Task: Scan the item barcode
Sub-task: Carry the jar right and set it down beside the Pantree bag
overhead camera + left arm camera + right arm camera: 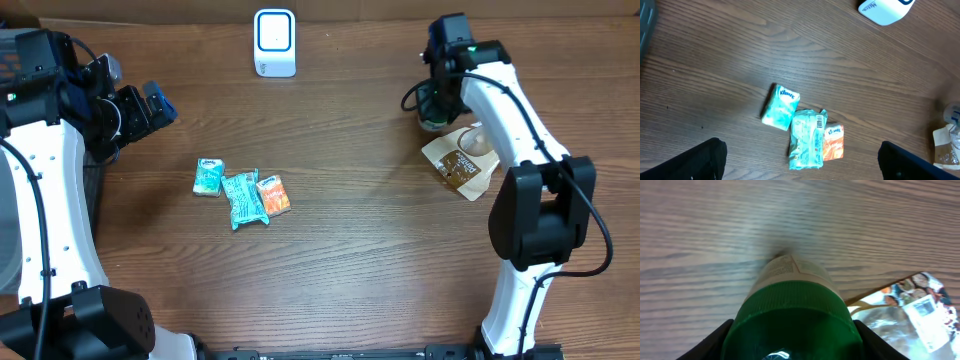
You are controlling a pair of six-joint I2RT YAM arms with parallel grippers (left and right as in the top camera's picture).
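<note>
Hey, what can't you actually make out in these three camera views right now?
Green-capped bottle: right wrist view, its cap fills the frame and hides most of the label; overhead, the right gripper covers it.
Scanner: left wrist view, cut off by the top edge.
Teal packet: left wrist view, barcode label faces up, bars too small to read.
Brown pouch: overhead, partly under the right arm, print too small.

- bottle (790, 312): green screw cap, pale label, stood upright, upper right of overhead frame
- scanner (274, 42): white, blue-ringed face, sat at top centre
</note>
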